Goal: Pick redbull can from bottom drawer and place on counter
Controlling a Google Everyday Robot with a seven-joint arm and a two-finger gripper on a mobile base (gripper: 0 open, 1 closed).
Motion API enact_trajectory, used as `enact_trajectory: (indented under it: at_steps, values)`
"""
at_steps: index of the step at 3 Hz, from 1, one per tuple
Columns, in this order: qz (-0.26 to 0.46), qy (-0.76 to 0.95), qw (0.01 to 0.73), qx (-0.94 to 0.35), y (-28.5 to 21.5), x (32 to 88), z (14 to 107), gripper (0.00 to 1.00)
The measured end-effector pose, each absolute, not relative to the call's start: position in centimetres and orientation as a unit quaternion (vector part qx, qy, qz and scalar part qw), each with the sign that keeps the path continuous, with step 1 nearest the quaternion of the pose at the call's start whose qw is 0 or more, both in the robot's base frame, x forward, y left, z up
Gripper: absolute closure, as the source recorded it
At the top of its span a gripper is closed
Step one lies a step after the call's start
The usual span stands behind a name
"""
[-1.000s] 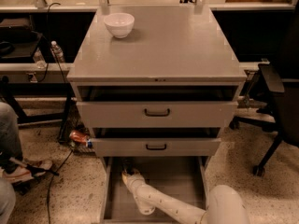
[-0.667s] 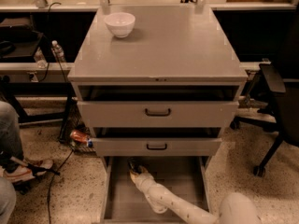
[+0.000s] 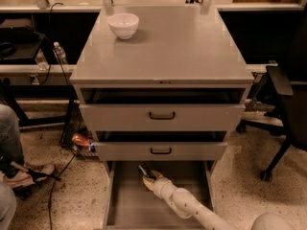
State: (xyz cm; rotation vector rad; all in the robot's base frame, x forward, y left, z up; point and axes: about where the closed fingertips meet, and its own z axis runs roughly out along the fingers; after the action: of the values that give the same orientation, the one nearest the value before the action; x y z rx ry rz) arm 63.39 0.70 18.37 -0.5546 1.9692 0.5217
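The bottom drawer [image 3: 124, 200] stands pulled out at the foot of the cabinet, its grey floor showing. My white arm reaches into it from the lower right. The gripper [image 3: 144, 170] sits deep at the drawer's back, just under the front of the middle drawer [image 3: 160, 151]. The redbull can is hidden from this view. Above the three drawers lies the counter [image 3: 177, 47], a flat grey top.
A white bowl [image 3: 123, 25] rests on the counter's far left. An orange-red can [image 3: 80, 140] lies on the floor left of the cabinet, and a clear water bottle [image 3: 60, 53] stands on a shelf behind. A black chair [image 3: 283, 104] is at the right, a person's leg [image 3: 12, 143] at the left.
My arm has moved to the right in the bottom drawer; the gripper moved from the drawer's rear left toward its middle.
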Motion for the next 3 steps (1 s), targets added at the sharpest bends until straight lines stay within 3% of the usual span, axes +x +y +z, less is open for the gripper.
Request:
enact_trajectory:
  at_steps: [3]
  values:
    - [0.214, 0.786, 0.483, -0.323, -1.9, 57.6, 23.1, 1.00]
